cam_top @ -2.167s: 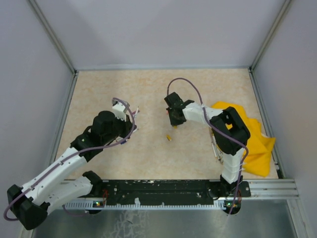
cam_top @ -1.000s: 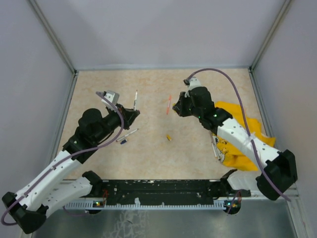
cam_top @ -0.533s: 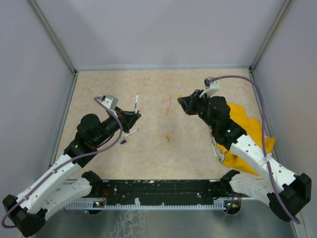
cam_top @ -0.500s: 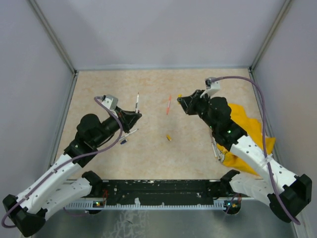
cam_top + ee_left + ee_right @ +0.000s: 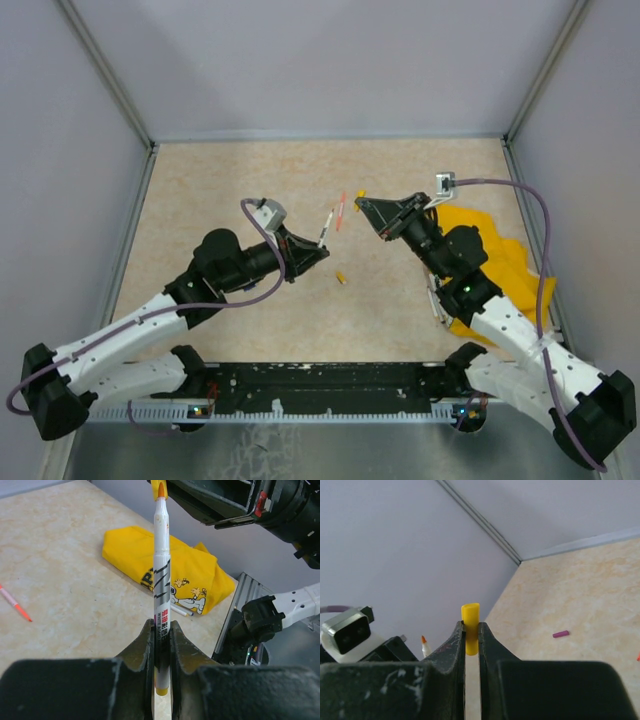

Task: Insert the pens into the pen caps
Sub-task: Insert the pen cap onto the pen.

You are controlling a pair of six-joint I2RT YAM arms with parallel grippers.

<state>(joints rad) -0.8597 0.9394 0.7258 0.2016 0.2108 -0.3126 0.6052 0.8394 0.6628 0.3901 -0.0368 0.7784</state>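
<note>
Both arms have closed in vs 0.5 s ago: L gripper [image 5: 317,247] clamped on white marker [image 5: 161,580], R gripper [image 5: 471,630] clamped on yellow cap [image 5: 470,616], now nearly nib-to-mouth mid-air. Insertion prob next, needs fine alignment.

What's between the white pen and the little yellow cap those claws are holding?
In the top view, an orange-pink pen on the table shows between the white pen and yellow cap. The right wrist view shows only air there.
</note>
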